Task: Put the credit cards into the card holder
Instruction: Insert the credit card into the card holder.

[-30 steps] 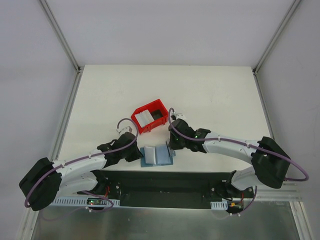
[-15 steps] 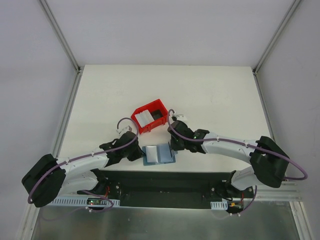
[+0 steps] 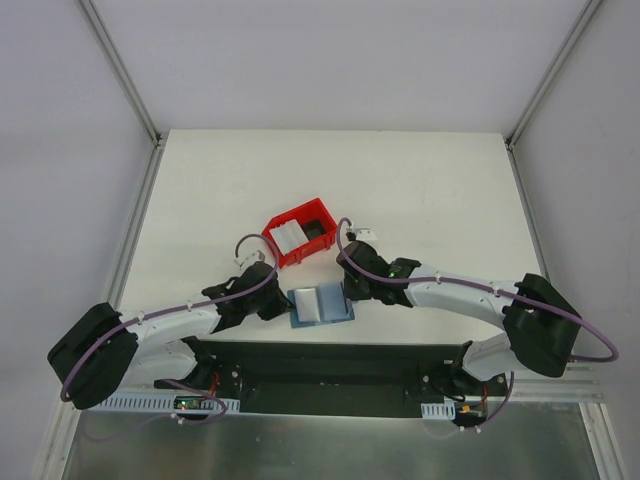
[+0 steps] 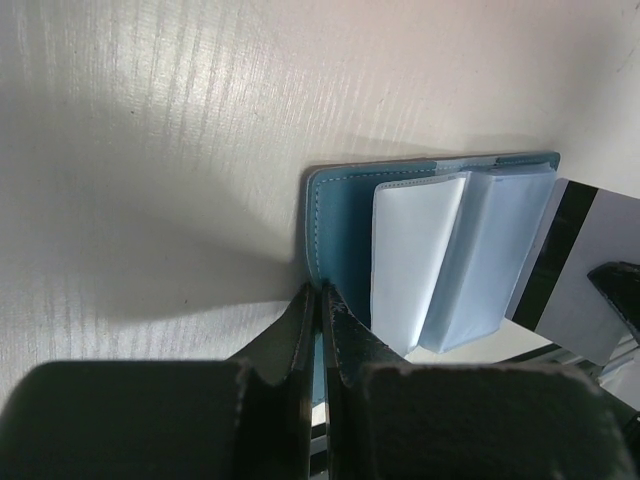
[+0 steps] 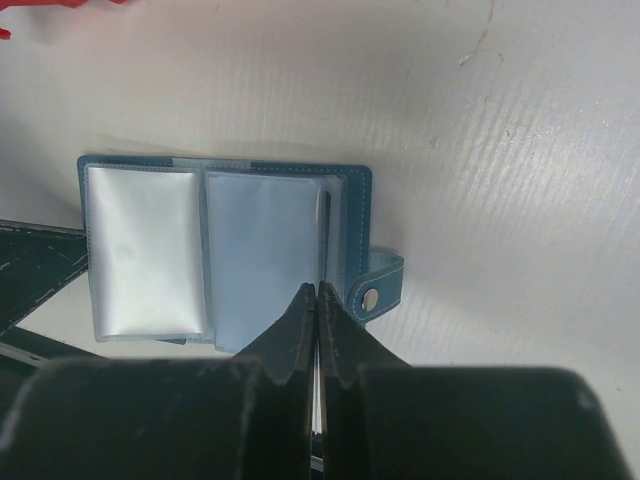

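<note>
- White table [image 3: 420,200] inside pale walls; the arms work at its near edge, and dark base plate shows just behind both sets of fingertips.
- Left gripper [image 4: 318,310]: jaws pressed together on the teal cover edge of the card holder [image 3: 320,303]. The holder lies spread open just ahead and to the right of those fingers, pale sleeves [image 4: 415,260] facing up.
- Right gripper [image 5: 316,300]: jaws closed tight, apparently on a credit card [image 4: 575,275] held edge-on. Its own camera shows only a thin line running forward from the fingertips into the holder's right half. The left wrist view shows the card's grey face and dark stripe at the holder's far side.
- Clasp tab [image 5: 378,292] sits just right of the right fingertips.
- More credit cards [image 3: 288,236] lie in the red bin [image 3: 318,212], beyond both grippers.
- Risks, as I judge them:
  - The card may miss the sleeve mouth and slide over or between sleeves, since the opening is not visible from here.
  - Pushing could drag the light holder out of the left pinch, which has only the cover's edge.
  - The holder sits close to the table's near edge.
  - The thin card may twist in a fingertip grip.
</note>
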Robot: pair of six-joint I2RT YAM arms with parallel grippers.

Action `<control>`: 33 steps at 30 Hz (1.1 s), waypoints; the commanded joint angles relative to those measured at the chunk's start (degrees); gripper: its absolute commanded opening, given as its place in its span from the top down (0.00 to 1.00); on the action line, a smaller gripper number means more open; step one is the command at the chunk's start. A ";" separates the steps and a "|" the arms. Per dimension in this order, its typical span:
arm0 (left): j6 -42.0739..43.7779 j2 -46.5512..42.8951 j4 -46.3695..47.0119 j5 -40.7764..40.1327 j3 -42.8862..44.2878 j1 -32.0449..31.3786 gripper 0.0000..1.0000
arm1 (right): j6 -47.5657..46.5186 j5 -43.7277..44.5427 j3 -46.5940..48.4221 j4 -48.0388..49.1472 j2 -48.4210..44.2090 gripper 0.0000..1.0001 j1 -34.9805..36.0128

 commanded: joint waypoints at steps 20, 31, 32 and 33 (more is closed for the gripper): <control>1.84 4.33 3.22 -0.03 -1.01 0.06 1.00 | -2.98 -9.42 10.66 4.93 8.99 1.00 3.63; 1.75 2.92 4.11 -0.64 -3.03 0.14 1.00 | -0.79 -9.24 2.94 9.41 1.45 1.00 -0.49; 1.66 2.92 4.11 -0.64 -3.03 0.06 1.00 | -0.09 -10.03 1.36 10.55 0.74 1.00 -1.37; 1.58 3.01 4.02 -0.64 -3.20 0.06 1.00 | 0.70 -11.00 -0.57 12.39 0.12 1.00 -2.25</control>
